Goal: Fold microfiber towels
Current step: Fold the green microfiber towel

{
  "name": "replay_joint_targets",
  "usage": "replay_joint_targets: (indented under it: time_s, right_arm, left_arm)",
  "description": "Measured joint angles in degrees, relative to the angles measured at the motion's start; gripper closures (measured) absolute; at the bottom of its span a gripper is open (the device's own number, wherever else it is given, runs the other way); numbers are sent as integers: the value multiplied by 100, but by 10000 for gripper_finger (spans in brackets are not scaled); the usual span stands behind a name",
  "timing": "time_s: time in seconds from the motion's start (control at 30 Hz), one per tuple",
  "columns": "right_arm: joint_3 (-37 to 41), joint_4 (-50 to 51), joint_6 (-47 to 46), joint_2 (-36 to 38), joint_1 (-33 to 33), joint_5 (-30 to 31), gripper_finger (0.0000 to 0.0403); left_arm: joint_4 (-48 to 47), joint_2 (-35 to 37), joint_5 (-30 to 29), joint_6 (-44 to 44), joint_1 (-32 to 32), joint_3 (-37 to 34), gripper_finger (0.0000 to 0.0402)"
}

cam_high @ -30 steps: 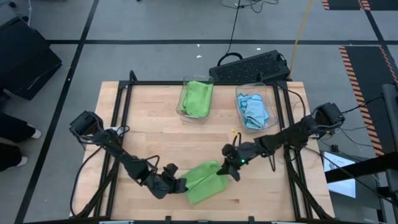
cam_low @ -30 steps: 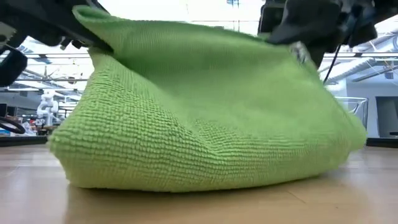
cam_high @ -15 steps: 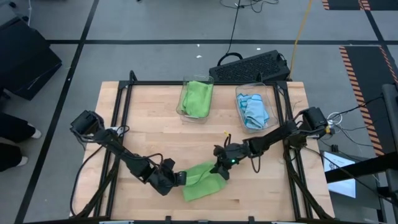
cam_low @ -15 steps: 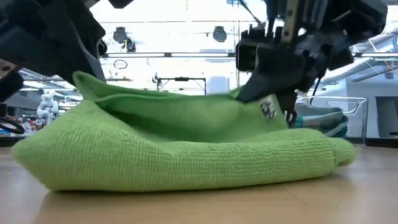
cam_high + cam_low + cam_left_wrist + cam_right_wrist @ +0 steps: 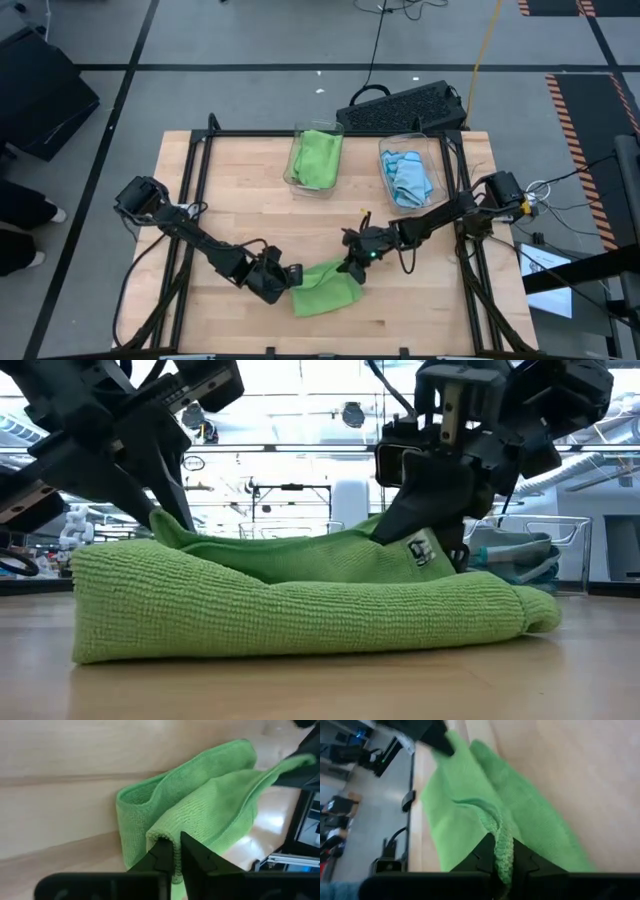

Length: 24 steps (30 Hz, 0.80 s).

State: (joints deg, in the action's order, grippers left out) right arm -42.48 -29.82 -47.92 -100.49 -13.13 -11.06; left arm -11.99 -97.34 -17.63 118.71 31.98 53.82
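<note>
From above, a lime green towel (image 5: pixel 325 289) lies folded over on the wooden desk (image 5: pixel 250 210) near its front edge, between the two arms. The left end effector (image 5: pixel 291 275) meets the cloth at its left edge, and the right end effector (image 5: pixel 352 270) meets it at the upper right corner. Toward the back of the desk stand two clear bins: one (image 5: pixel 316 157) holds more green towels (image 5: pixel 318 160), the other (image 5: pixel 410 175) holds light blue towels (image 5: pixel 409 178); behind them lies a black case with a handle. From desk height, the green towel (image 5: pixel 300 600) sits as a low, doubled-over bundle, its lower layer flat on the desk and its upper layer raised at both ends, where the left end effector (image 5: pixel 160 515) and the right end effector (image 5: pixel 430 550) each hold a corner; a small tag (image 5: pixel 420 548) shows by the right one. In the left wrist view, the left end effector (image 5: pixel 171 851) has its fingers pressed together on a folded edge of the towel (image 5: pixel 200 810), which spreads out over the pale wood beyond. In the right wrist view, the right end effector (image 5: pixel 499 851) pinches a bunched hem of the towel (image 5: pixel 465 805) between closed fingers, with the other arm's dark tip on the cloth's far edge.
</note>
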Motion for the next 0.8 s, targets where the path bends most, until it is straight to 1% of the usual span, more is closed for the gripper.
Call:
replay_joint_targets:
  time_s: [0.1,0.23,0.33,0.47,0.57,0.67,0.73,0.8]
  right_arm:
    - [0,10,-9,0,14,216,356]
    - [0,42,-190,0,91,221,299]
    - [0,59,-372,0,180,203,259]
    - [0,187,-568,73,302,192,219]
    - [-7,237,-617,217,424,206,202]
    - [-4,442,-645,340,570,203,198]
    - [4,659,-649,449,618,205,199]
    - [-3,653,-603,537,630,201,202]
  left_arm:
    - [-6,0,216,127,-14,0,346]
    - [-196,0,426,339,3,0,278]
    - [-413,31,639,334,3,0,228]
    - [-792,322,733,236,14,0,182]
    - [-1243,681,605,54,14,-2,164]
    - [-1383,1028,278,-425,10,-2,159]
    - [-1183,1188,42,-938,8,-2,159]
    - [-737,1241,-114,-1455,8,2,158]
